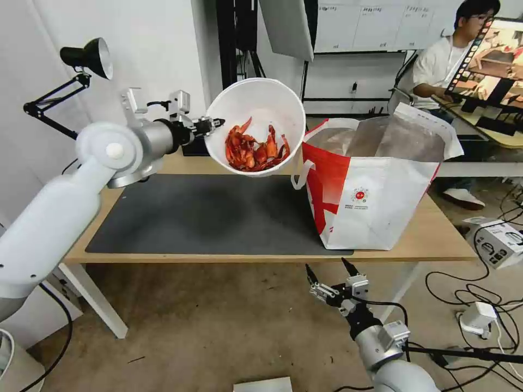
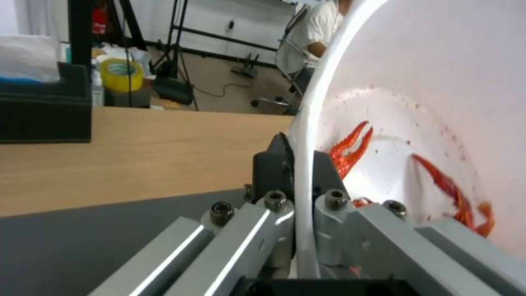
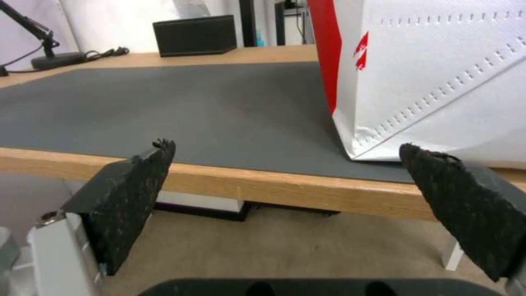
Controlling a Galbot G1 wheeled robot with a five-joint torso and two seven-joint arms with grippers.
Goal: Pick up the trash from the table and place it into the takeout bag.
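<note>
A white round bowl point(image 1: 256, 111) holding red crayfish shells point(image 1: 253, 149) hangs tilted in the air above the table point(image 1: 436, 234), just left of the takeout bag point(image 1: 376, 185). My left gripper point(image 1: 217, 123) is shut on the bowl's rim; in the left wrist view the rim point(image 2: 305, 172) runs between the two black fingers point(image 2: 271, 166), with shells point(image 2: 351, 148) inside. The white-and-red bag stands open on the table's right part, foil lining showing. My right gripper point(image 1: 328, 270) is open below the table's front edge, in front of the bag point(image 3: 438, 74).
A dark grey mat point(image 1: 207, 215) covers most of the desk. A black tissue box point(image 3: 194, 35) sits at the back of the table. A black desk lamp point(image 1: 81, 60) stands at the far left. Cables and small boxes lie on the floor at the right.
</note>
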